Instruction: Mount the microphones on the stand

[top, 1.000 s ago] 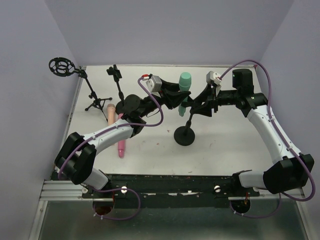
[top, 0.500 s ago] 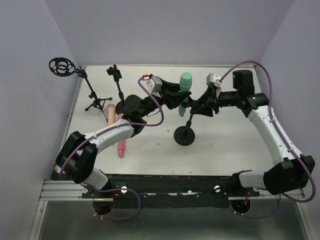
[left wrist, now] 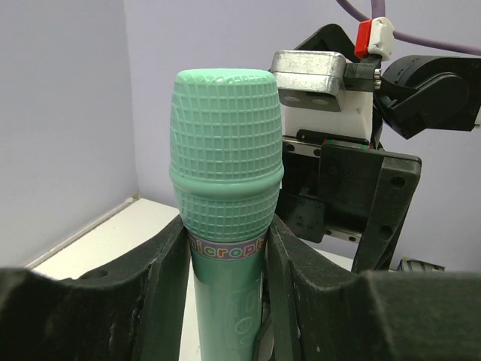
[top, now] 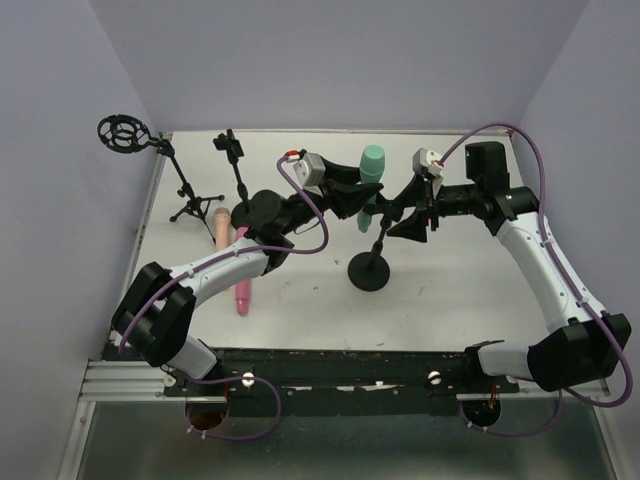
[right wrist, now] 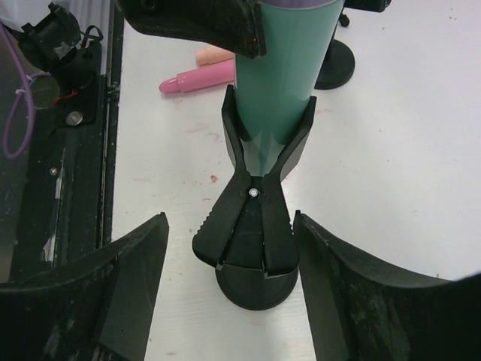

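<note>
Mint green microphone (left wrist: 225,143), upright in stand clip (right wrist: 259,162), table centre.
Left gripper (top: 355,200) clamped on its neck; right gripper (right wrist: 233,278) spread wide either side of the clip, holding nothing.

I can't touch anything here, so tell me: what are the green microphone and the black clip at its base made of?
The green microphone looks like moulded plastic, matte: its head is a solid embossed grid, not wire mesh, in one even colour. The black clip also seems matte plastic, with moulded ridges on its handles and a small shiny pin, probably metal, at the pivot.
</note>
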Controlling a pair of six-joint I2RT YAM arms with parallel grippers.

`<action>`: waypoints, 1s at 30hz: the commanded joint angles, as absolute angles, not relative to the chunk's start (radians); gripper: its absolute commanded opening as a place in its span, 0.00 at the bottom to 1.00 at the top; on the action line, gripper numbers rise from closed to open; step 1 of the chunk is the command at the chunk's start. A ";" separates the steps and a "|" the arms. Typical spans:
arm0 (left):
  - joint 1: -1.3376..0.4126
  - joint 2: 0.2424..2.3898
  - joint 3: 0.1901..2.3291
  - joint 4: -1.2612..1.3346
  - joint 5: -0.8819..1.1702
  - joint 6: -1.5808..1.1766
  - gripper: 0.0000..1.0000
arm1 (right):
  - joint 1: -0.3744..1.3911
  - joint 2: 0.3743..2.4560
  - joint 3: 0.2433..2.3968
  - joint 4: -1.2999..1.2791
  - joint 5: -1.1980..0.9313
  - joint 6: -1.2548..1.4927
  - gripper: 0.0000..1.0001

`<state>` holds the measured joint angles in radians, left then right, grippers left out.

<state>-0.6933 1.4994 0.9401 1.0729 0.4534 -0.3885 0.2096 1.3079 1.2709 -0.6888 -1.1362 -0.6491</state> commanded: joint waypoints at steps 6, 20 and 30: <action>-0.693 1.476 0.928 1.058 0.480 -0.368 0.00 | 0.186 1.288 1.318 -0.776 -1.129 -0.707 0.70; -0.709 1.506 0.928 1.104 0.486 -0.405 0.00 | 0.186 1.301 1.309 -0.781 -1.189 -0.712 0.13; -0.744 1.512 0.908 1.131 0.480 -0.425 0.00 | 0.186 1.292 1.269 -0.681 -1.158 -0.612 0.10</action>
